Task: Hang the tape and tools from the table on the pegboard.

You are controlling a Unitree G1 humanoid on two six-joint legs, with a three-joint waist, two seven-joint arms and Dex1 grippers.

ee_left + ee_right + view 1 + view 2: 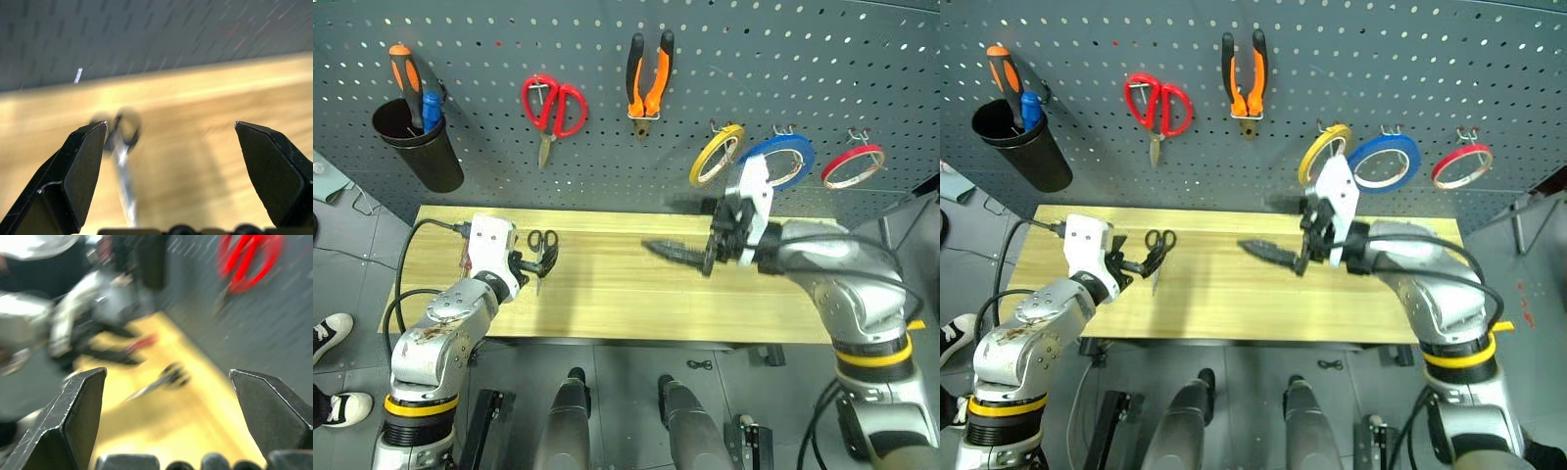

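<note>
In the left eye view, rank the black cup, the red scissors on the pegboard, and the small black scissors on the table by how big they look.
1. Black cup, largest.
2. Red scissors, clearly smaller.
3. Small black scissors, smallest, though the left gripper partly covers them, so their full length is unsure.

On pegboard: 3 tape rings – yellow, blue, red; 1 red scissors; 1 pliers; 1 black cup. On counter: 1 black scissors.

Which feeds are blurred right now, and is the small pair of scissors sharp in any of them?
Right wrist view: heavily smeared. Left wrist view: the black scissors and pegboard are soft. Both eye views: crisp, scissors lying on the table by the left gripper.
</note>
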